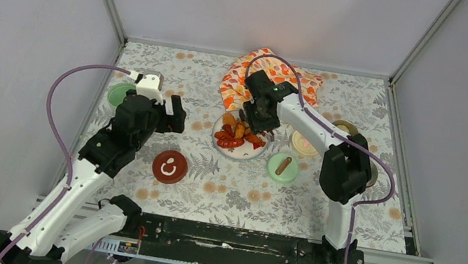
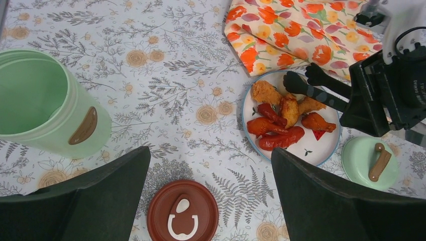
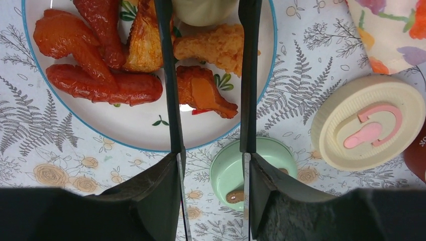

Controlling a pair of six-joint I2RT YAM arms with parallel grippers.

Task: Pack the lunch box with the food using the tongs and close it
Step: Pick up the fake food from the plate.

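My right gripper is shut on the tongs, each finger pressing one slim dark arm. The arms reach over the white plate and straddle an orange-red chunk of food and a golden fried piece; a pale ball lies just beyond. In the left wrist view the tongs' tips hang above the plate's far edge. My left gripper is open and holds nothing, above the dark red lid. The tall mint-green pot of the lunch box stands open at the left.
A green lid and a cream lid lie right of the plate. The orange flower-patterned cloth lies behind it. A steel bowl shows partly behind the right arm. Grey walls close in three sides.
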